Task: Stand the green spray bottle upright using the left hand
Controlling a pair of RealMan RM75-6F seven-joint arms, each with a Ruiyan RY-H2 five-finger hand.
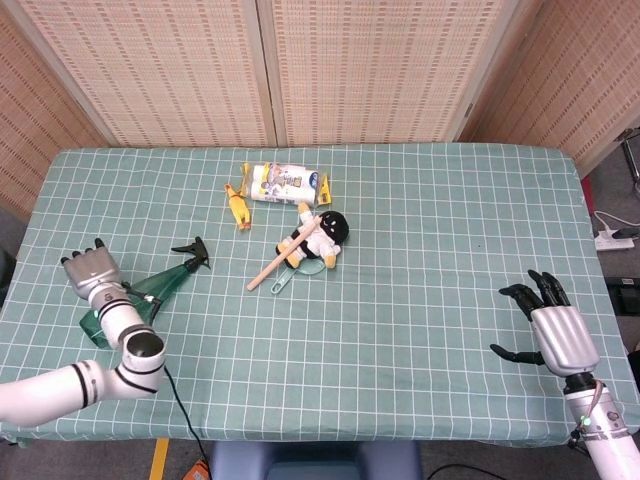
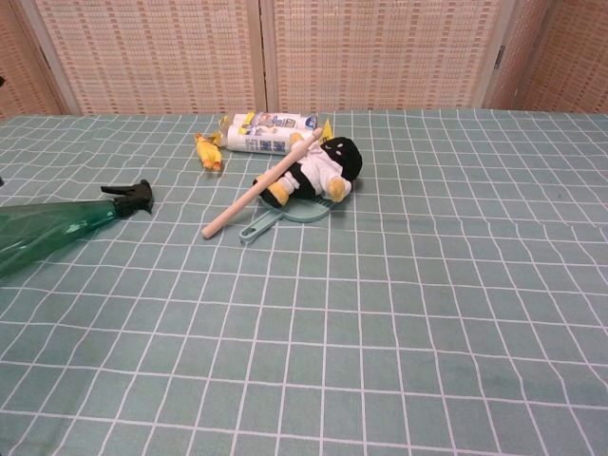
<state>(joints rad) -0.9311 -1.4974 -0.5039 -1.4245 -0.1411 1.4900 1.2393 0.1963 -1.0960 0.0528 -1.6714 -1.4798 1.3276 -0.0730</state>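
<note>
The green spray bottle (image 1: pixel 140 300) lies on its side at the left of the desk (image 1: pixel 420 200), its black nozzle pointing far and right, its fat base toward the near left edge. In the chest view the bottle (image 2: pixel 47 233) is flat on the checked cloth, running off the left edge of the picture. My left hand (image 1: pixel 92 277) is over the bottle's lower body, just left of it as seen from my head camera; the fingers are open and have not closed on it. My forearm reaches in from the near left corner.

My right hand (image 1: pixel 550 325) hovers over the near right of the desk, fingers spread apart and holding nothing.

Well apart from the bottle, toward the far middle, sit a plush penguin (image 1: pixel 322 236) with a wooden stick (image 1: pixel 285 258) leaning across it, a yellow rubber chicken (image 1: pixel 236 205), and a white packet (image 1: pixel 285 183) just beyond them.
</note>
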